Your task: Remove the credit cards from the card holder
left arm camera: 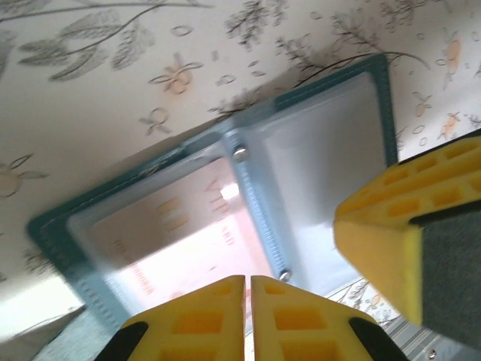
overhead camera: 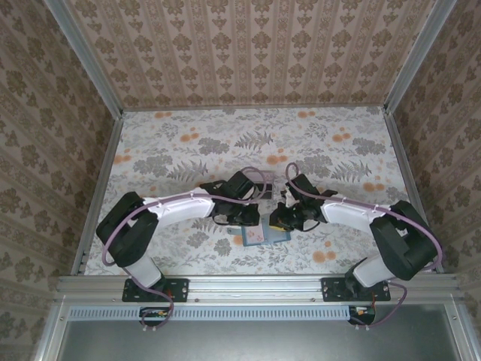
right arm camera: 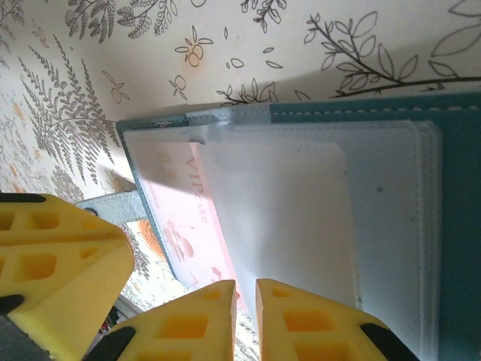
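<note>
The teal card holder (overhead camera: pixel 272 235) lies open on the flowered table between both arms. A pale pink credit card (overhead camera: pixel 255 237) sits in its left panel, part under a cloudy plastic pocket (right arm camera: pixel 301 218). My left gripper (left arm camera: pixel 248 280) is slightly open, tips at the near edge of the panel (left arm camera: pixel 60 226) over the pink card (left arm camera: pixel 188 241). I cannot tell if anything is pinched there. My right gripper (right arm camera: pixel 245 284) is nearly shut above the holder, where the pocket meets the pink card (right arm camera: pixel 184 218). In the top view the left gripper (overhead camera: pixel 242 219) and right gripper (overhead camera: pixel 279 222) stand close together.
A small pink and black case rests just behind the grippers. Papered walls enclose the table on three sides, and a metal rail (overhead camera: pixel 255 284) runs along the near edge. The right finger (left arm camera: pixel 409 241) looms beside the left one.
</note>
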`<control>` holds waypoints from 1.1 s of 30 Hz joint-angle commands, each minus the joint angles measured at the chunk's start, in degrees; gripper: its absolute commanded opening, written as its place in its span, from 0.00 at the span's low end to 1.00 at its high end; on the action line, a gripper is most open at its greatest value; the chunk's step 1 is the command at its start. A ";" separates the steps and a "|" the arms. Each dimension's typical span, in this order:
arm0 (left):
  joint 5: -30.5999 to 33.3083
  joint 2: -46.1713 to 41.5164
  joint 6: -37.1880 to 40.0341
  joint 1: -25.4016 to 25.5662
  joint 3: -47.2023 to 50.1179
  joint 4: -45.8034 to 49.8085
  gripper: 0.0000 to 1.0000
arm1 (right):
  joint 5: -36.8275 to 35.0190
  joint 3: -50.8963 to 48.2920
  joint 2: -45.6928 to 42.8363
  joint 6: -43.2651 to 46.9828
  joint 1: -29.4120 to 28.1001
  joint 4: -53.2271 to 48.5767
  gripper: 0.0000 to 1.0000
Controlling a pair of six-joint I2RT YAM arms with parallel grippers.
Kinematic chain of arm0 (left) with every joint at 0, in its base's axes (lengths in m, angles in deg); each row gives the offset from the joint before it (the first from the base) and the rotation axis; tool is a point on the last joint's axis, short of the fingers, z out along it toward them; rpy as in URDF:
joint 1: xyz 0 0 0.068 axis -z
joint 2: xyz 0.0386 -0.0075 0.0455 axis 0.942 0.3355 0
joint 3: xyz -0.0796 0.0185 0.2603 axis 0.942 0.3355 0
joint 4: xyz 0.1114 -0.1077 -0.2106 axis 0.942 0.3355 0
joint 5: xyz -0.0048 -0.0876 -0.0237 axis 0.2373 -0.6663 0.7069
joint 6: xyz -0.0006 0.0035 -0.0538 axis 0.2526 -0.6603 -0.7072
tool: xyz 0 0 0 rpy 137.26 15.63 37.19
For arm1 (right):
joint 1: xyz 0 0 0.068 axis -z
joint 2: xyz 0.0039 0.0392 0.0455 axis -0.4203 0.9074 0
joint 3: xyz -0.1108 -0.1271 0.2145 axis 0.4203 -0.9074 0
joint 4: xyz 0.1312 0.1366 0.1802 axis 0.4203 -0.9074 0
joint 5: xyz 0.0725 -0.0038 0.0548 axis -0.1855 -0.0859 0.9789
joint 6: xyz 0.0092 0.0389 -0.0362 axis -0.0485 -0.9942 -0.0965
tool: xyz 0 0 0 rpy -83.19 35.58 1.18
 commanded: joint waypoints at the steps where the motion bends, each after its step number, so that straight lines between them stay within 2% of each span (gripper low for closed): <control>1: 0.94 -1.15 -0.71 -1.06 2.35 2.03 0.11 | 2.30 2.78 1.44 -0.33 -0.92 1.04 0.17; 14: 0.50 0.93 -0.26 -1.41 3.91 1.40 0.09 | 2.35 10.22 8.62 0.72 -5.15 -0.39 0.20; 22: 1.73 1.71 0.57 -1.54 3.48 3.29 0.09 | -4.48 12.72 10.25 5.04 -5.17 -7.48 0.22; 33: 1.82 3.03 0.71 -1.52 2.98 3.38 0.09 | -3.04 12.67 12.55 5.78 -5.25 -6.30 0.24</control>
